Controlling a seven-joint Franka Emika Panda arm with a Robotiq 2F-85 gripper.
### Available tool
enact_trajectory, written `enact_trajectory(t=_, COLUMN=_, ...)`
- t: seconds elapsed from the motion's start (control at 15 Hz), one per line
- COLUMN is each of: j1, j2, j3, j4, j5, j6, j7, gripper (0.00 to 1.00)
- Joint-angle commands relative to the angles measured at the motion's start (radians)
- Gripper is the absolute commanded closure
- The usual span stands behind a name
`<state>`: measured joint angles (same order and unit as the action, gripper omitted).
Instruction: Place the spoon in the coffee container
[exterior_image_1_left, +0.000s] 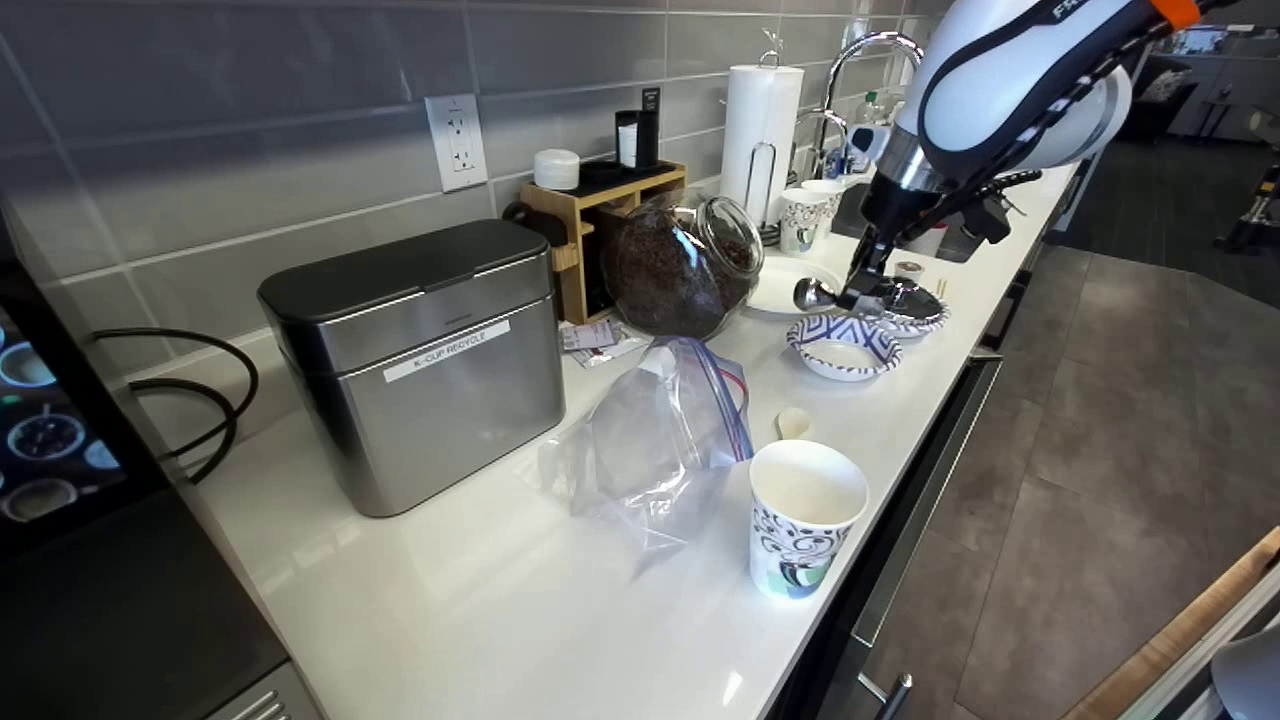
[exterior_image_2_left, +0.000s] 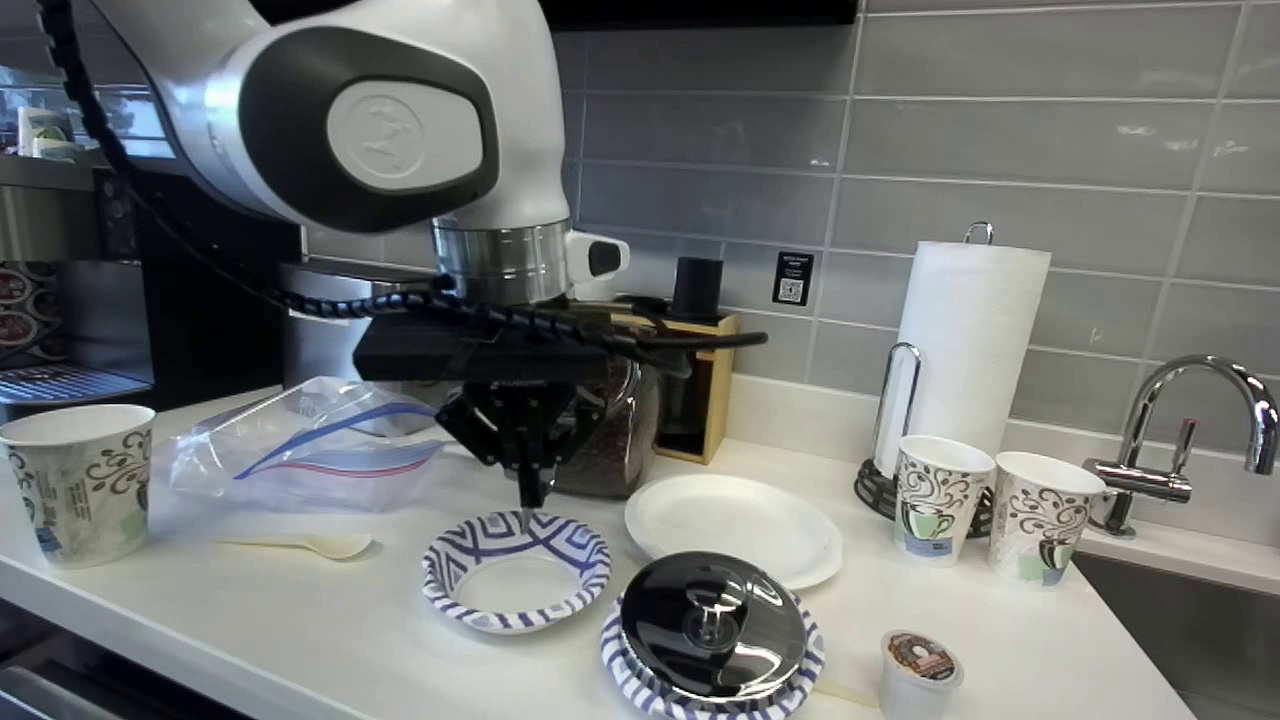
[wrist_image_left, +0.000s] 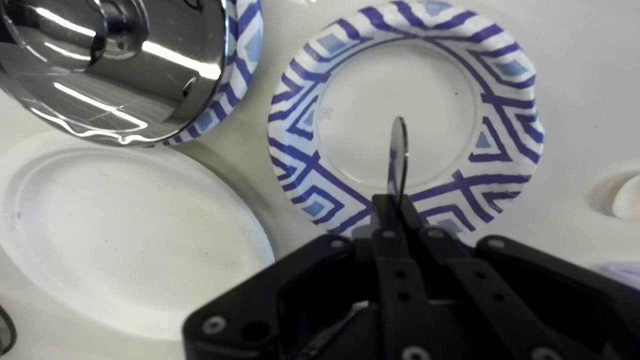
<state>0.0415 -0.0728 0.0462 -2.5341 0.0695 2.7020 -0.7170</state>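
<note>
The arm bends down over the white counter beside a grey tiled wall, its claw pinching the metal spoon above a patterned bowl.

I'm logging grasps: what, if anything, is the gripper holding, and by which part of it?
The gripper holds a metal spoon by its handle, whose tip juts out.
</note>
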Motion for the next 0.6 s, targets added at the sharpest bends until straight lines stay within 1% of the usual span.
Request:
enact_trajectory(t=0.0, j1=0.026, j2=-0.095, j3=-0.013, j4=-0.006, j5=0.028, j6=-0.070, j7=0.018, gripper=0.99)
enact_trajectory(t=0.27, j1=0.039, j2=-0.114, j3=-0.019, j4=0.043, j5=0.011, j6=-0.091, j7=0.087, gripper=0.99)
enact_trajectory(t=0.53, j1=0.045, j2=-0.060, j3=-0.013, j4=0.134, j5=0.004, j6=-0.099, j7=0.172, gripper=0.99)
